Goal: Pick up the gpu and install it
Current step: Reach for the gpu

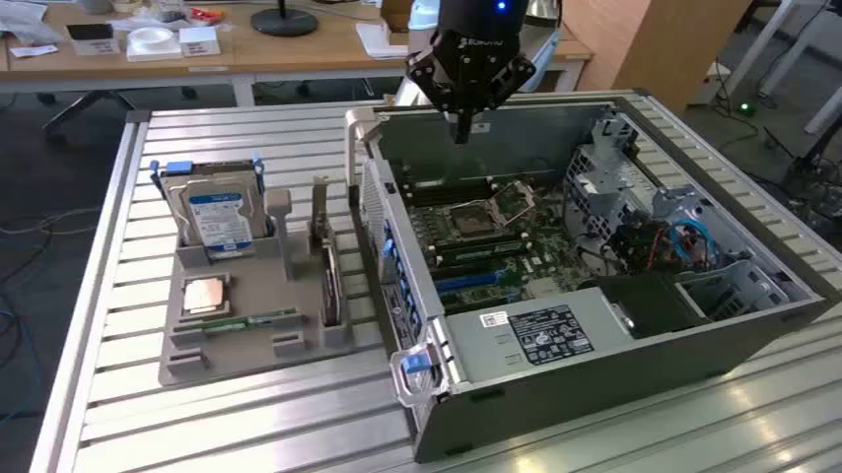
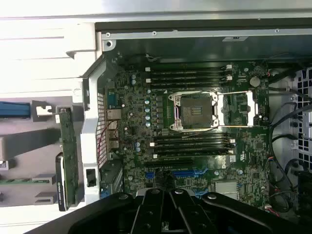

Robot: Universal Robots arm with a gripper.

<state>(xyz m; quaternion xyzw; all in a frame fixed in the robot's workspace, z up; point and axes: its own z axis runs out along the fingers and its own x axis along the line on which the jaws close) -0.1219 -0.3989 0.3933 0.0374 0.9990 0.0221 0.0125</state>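
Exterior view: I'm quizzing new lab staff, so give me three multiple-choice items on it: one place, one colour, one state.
1. The gpu is: A) on edge in the grey holder B) on the motherboard C) flat on the table
2. The hard drive label is: A) red B) blue and white C) yellow
3. The gripper is: A) shut, empty B) wide open C) shut on a card
Key: A, it stands in the holder; B, the label shows both colours; A, closed to a point, nothing held.
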